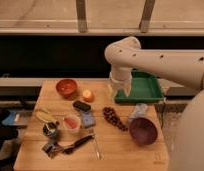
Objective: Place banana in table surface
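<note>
The banana [45, 116] is pale yellow and curved, and it lies on the left part of the light-brown wooden table surface [120, 150]. It sits in front of the red bowl [66, 87]. My gripper [120, 91] hangs from the white arm [160, 57] over the table's back edge. It is just left of the green tray [145, 89] and far to the right of the banana. I see nothing in the gripper.
A round orange fruit [87, 95], a black block [81, 106], a blue item [87, 119] and a small pink bowl [71, 122] lie mid-table. Dark grapes [114, 119] and a purple bowl [143, 131] are at the right. A dark cup [51, 131] and black utensils [70, 146] are at the front left.
</note>
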Robot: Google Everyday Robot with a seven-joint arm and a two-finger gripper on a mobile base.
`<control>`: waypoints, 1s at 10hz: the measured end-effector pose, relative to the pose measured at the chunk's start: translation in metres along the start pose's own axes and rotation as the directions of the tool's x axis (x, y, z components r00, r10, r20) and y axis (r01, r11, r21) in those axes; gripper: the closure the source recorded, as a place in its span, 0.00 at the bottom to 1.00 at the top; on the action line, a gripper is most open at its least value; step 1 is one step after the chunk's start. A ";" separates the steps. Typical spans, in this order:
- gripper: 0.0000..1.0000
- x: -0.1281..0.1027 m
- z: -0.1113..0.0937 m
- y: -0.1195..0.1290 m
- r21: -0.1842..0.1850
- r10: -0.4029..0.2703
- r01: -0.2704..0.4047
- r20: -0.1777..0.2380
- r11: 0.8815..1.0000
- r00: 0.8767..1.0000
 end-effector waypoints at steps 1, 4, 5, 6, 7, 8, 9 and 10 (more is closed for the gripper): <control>0.40 0.000 0.000 0.000 0.000 0.000 0.000 0.000 1.000 1.000; 0.40 0.000 0.000 0.000 0.000 0.000 0.000 0.000 1.000 1.000; 0.40 0.000 0.000 0.000 0.000 0.000 0.000 0.000 1.000 1.000; 0.40 0.000 0.000 0.000 0.000 0.000 0.000 0.000 1.000 1.000; 0.40 0.000 0.000 0.000 0.000 0.000 0.000 0.000 1.000 1.000; 0.40 0.000 0.000 0.000 0.000 0.000 0.000 0.000 1.000 1.000; 0.40 -0.001 0.000 0.000 -0.002 0.000 0.000 -0.001 1.000 1.000; 0.40 -0.003 0.001 0.001 -0.003 -0.012 0.012 -0.004 1.000 1.000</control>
